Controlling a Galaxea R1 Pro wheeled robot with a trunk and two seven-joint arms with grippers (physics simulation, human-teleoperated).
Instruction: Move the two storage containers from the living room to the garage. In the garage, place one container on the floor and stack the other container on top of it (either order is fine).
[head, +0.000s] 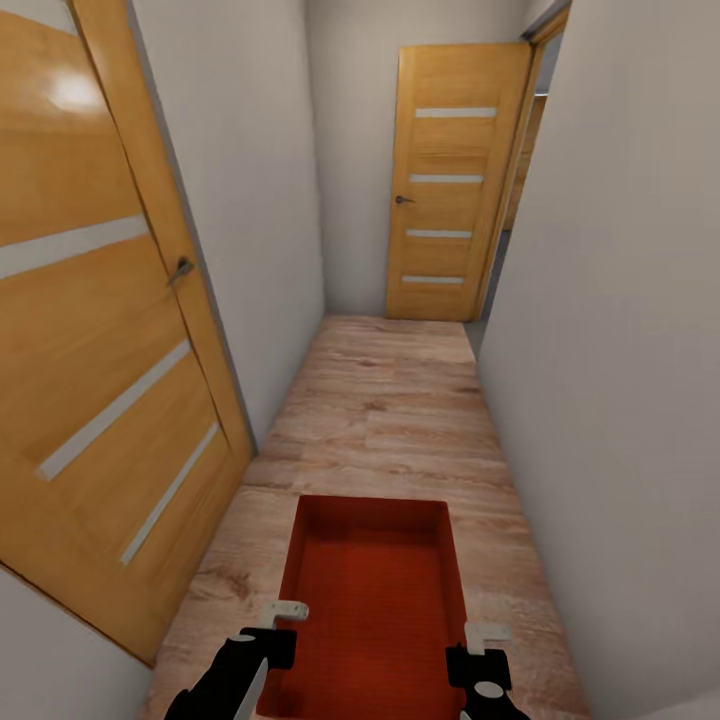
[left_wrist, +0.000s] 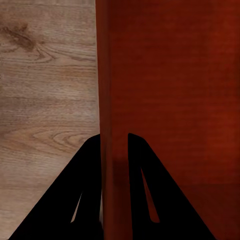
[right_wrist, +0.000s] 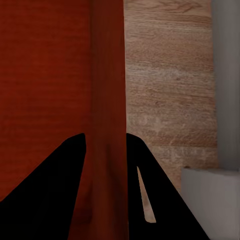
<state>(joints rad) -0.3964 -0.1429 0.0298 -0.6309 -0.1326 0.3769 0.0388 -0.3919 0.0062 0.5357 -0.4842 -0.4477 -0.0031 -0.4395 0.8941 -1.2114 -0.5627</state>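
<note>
— Carrying one orange-red rectangular lidless plastic bin (head: 375, 590) down a narrow corridor, held out low in front of me over the light wood-plank floor (head: 385, 400). My left end effector (left_wrist: 114, 165) pinches the bin's left wall and my right end effector (right_wrist: 105, 165) pinches the right wall, one finger inside and one outside on each.

— Why a wall each?

— I judge it keeps the open bin level and centred between the pale walls while I drive.

— What can't you make out?

— The bin's near end is cut off below the head view. Only one bin shows. Ahead, a honey-coloured wooden door with pale horizontal strips (head: 455, 180) stands wide open; what lies beyond that opening I cannot tell. A similar wooden door (head: 100, 330) crowds my left.
</note>
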